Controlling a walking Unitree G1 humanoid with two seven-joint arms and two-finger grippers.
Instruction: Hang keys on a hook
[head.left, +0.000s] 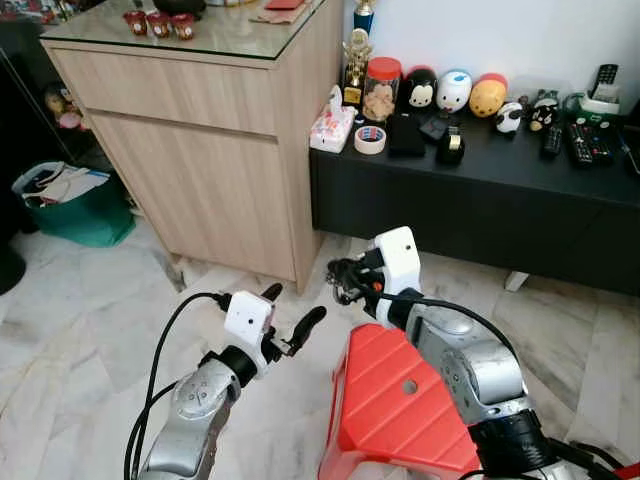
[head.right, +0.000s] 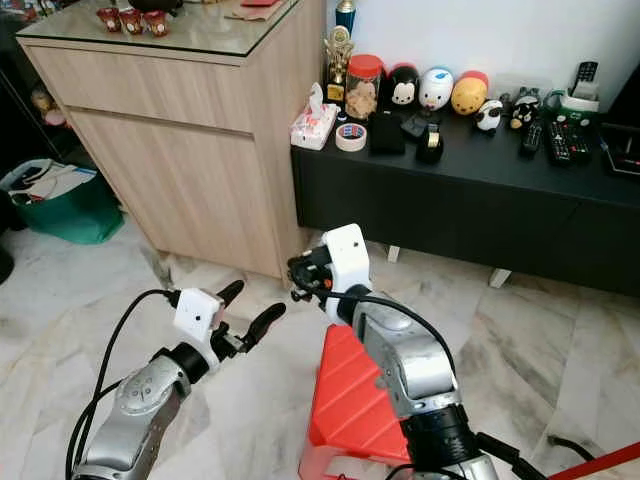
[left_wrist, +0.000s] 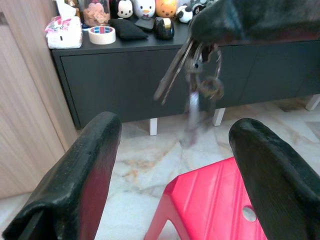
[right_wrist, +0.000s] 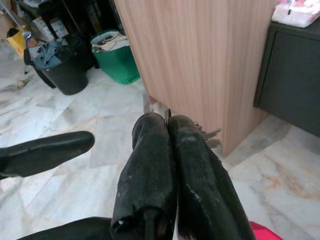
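A tall wooden cabinet (head.left: 200, 150) with a glass top stands at the far left, and a low black sideboard (head.left: 480, 200) runs from its right side along the white wall. On the sideboard sit a tissue pack (head.left: 332, 128), a roll of tape (head.left: 371, 139), a red-lidded jar (head.left: 381, 88), a small trophy (head.left: 356, 62), egg-shaped character figures (head.left: 455, 90) and remote controls (head.left: 588, 138). The floor is pale marble tile (head.left: 80, 330). A green bag (head.left: 75, 205) rests on it at the far left, beside the cabinet. Near the robot, on the right, stands a red plastic stool (head.left: 395, 405).

The right arm reaches forward over the stool. The right gripper (head.left: 340, 281) is clenched on a bunch of keys (left_wrist: 197, 80), its two black fingers (right_wrist: 165, 165) pressed together with metal showing between the tips. The keys hang from those fingers above the floor, in front of the sideboard and just past the stool's far edge.

The left gripper (head.left: 290, 315) is held up to the left of the right one, close by but apart from it. Its fingers (left_wrist: 80, 175) are spread wide and hold nothing, pointing toward the dangling keys.
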